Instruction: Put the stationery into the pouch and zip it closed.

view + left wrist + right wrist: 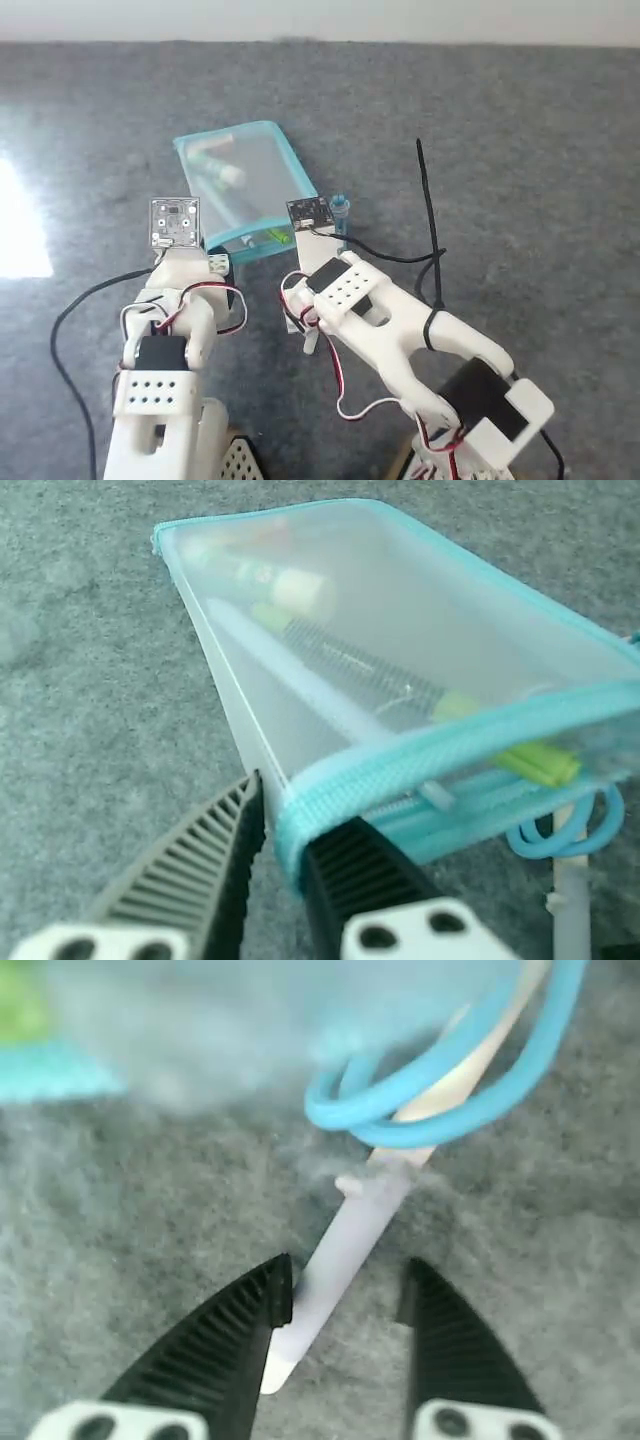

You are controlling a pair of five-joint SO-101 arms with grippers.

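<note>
Pouch (450, 610) corner pinched by left gripper (287, 820); right gripper (347, 1268) open astride white pen (352, 1218).

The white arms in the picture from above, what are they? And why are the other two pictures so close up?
They are two small robot arms, each ending in a gripper, a pincer with two fingers. The high view comes from a camera looking down on the grey table. The other two come from little cameras on the arms' wrists, so each looks past its own fingers. On the table lies a see-through pouch with a turquoise edge, with pens and other stationery already inside. The left gripper pinches the pouch's corner by the zip. The right gripper is open, with a thin white stick lying between its fingers, next to a blue loop. It holds nothing yet.
</note>
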